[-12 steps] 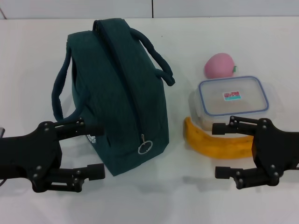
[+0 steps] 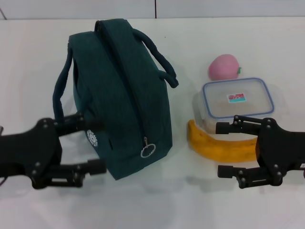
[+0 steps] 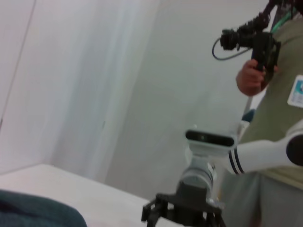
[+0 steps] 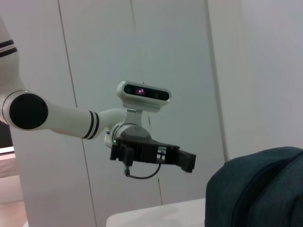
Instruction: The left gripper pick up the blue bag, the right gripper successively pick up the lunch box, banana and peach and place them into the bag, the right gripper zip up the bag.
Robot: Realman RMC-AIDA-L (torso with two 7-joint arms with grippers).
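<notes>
Head view: left gripper (image 2: pixel 93 145) has moved since half a sec ago. It's slid a bit toward the robot's left and higher, so the round white logo (image 2: pixel 92 137) on the blue bag (image 2: pixel 121 95) now shows more fully instead of sitting behind the upper finger. Jaws wide open, nothing held, straddling the bag's near left corner w/ the upper finger touching or just beside the fabric. Bag hasn't shifted: stands upright on the white table (image 2: pixel 38 57), zip closed, ring pull (image 2: pixel 147 151) hanging at the near end, handles flopped either side. Right gripper (image 2: pixel 228 149) also spread wide and empty, barely budged, well above the right end of the banana (image 2: pixel 217 147). Lunch box (image 2: pixel 238 100) just behind the banana, peach (image 2: pixel 223 67) behind that, all to the bag's right.

Left wrist view: only a dark teal edge of the bag at the corner; the right arm's gripper farther off, and a person w/ a camera rig beyond.

Right wrist view: bag top in the corner, left arm's gripper across the way, fingers apart.

Meaning, imo: the left arm is only lining up its grab, bag not lifted yet, nothing packed, so the task's at the very start.
</notes>
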